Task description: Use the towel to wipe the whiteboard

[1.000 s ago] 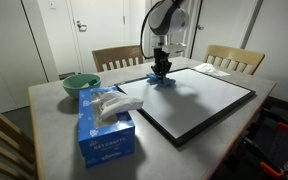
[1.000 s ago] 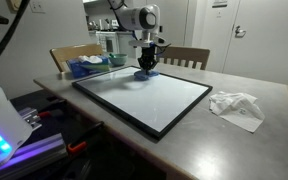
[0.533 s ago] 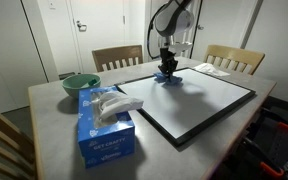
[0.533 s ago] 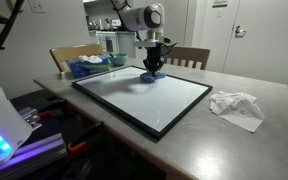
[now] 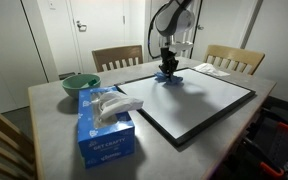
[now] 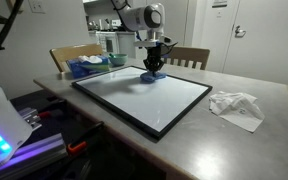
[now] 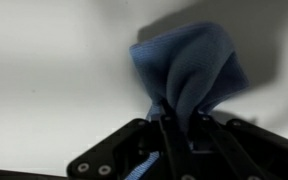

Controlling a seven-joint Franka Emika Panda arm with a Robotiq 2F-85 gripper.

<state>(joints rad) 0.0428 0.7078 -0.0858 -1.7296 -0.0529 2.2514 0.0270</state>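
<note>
Wrist view: pincer (image 7: 174, 118) pinches soft, bunched blue towel (image 7: 191, 65) on smooth whiteboard (image 7: 44, 75).

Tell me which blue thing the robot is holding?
The small blue towel, pinched and pressed on the whiteboard; the blue tissue box stands apart, untouched.

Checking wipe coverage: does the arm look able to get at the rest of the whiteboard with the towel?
Probably yes. The gripper, shut on the towel, sits at the far edge of the whiteboard, and nothing lies on the board to block a sweep; its nearest corner may be a stretch.
</note>
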